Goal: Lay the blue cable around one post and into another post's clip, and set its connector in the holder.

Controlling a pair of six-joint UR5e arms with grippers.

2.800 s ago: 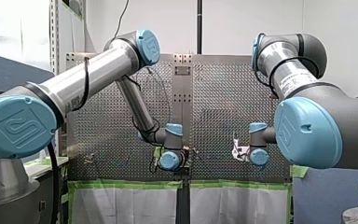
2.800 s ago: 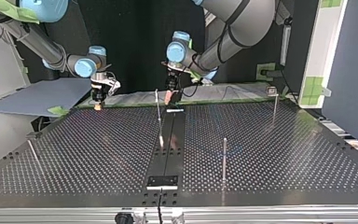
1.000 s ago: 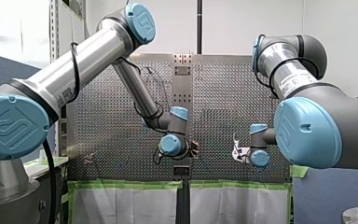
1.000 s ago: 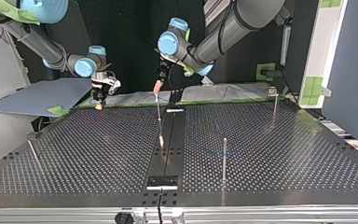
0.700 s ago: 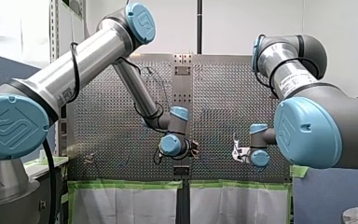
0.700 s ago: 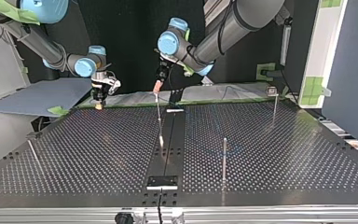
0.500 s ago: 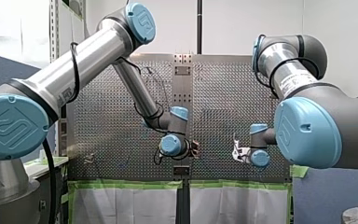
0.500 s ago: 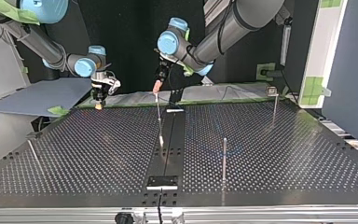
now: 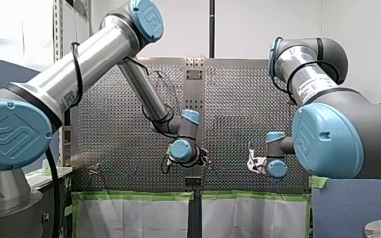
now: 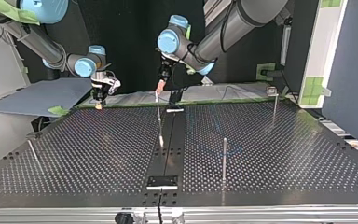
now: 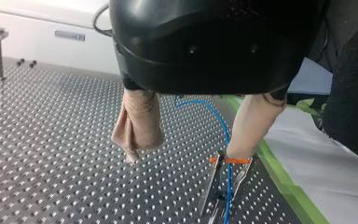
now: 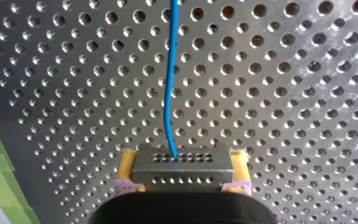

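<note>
- Perforated table (image 10: 98, 154) is set before a dark backdrop.
- On the left gripper (image 11: 196, 133) the beige-padded fingers are spread, with nothing pinched; it is seen at upper centre of the top view.
- Just under one finger, the blue cable (image 11: 223, 130) is seen running between the prongs of the clip post (image 11: 209, 186); clipping is judged done.
- At upper left of the top view, the right gripper (image 12: 182, 171) is pinched on the connector (image 12: 182, 159).
- Outstanding: connector not yet seated; holder not identified; routing round a post cannot be confirmed.

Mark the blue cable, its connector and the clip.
thin blue cable (image 12: 168, 84): right wrist view, middle of its run.
grey perforated connector block (image 12: 182, 169): right wrist view, front face.
orange-banded metal clip (image 11: 216, 160): left wrist view, orange band.
</note>
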